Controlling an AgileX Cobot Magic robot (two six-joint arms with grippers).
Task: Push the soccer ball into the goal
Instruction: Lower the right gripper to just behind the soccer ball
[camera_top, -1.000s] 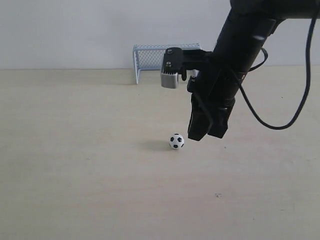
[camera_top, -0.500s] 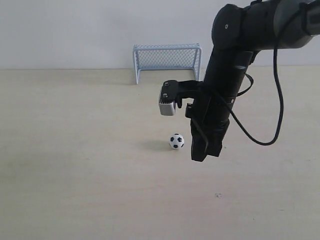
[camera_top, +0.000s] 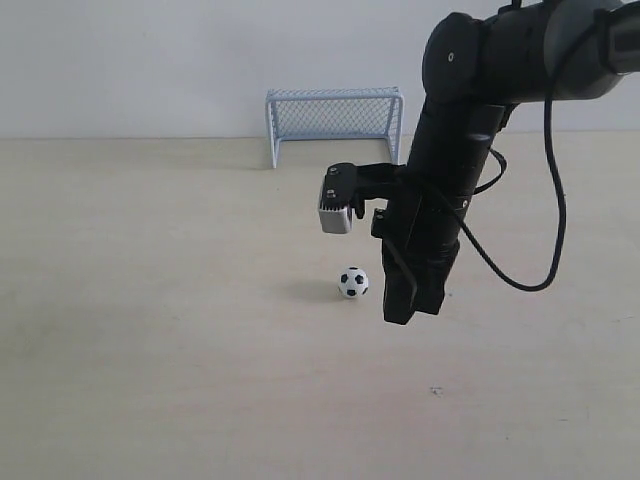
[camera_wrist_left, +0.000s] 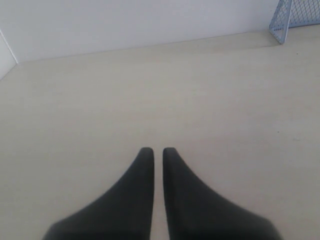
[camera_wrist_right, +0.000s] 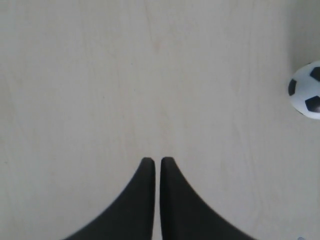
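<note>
The soccer ball (camera_top: 352, 283), tiny and white with black patches, rests on the pale wooden table near the middle. My right gripper (camera_top: 404, 313) hangs just to its right and slightly nearer the camera, pointing down, shut and holding nothing. In the right wrist view the ball (camera_wrist_right: 306, 90) lies at the frame's edge, apart from the shut gripper (camera_wrist_right: 155, 161). The goal (camera_top: 333, 119), pale blue-white with mesh, stands at the far edge by the wall. The left gripper (camera_wrist_left: 154, 150) is shut over bare table, with a goal (camera_wrist_left: 295, 16) corner in sight; it is out of the exterior view.
A white wall runs behind the table (camera_top: 150, 300). A black cable (camera_top: 545, 250) loops from the right arm over the table's right side. A small dark speck (camera_top: 435, 390) marks the wood in front of the gripper.
The right arm moved almost straight down a second ago, bringing its shut gripper low beside the ball. Since half a second ago it has barely moved. The ball has stayed put.
</note>
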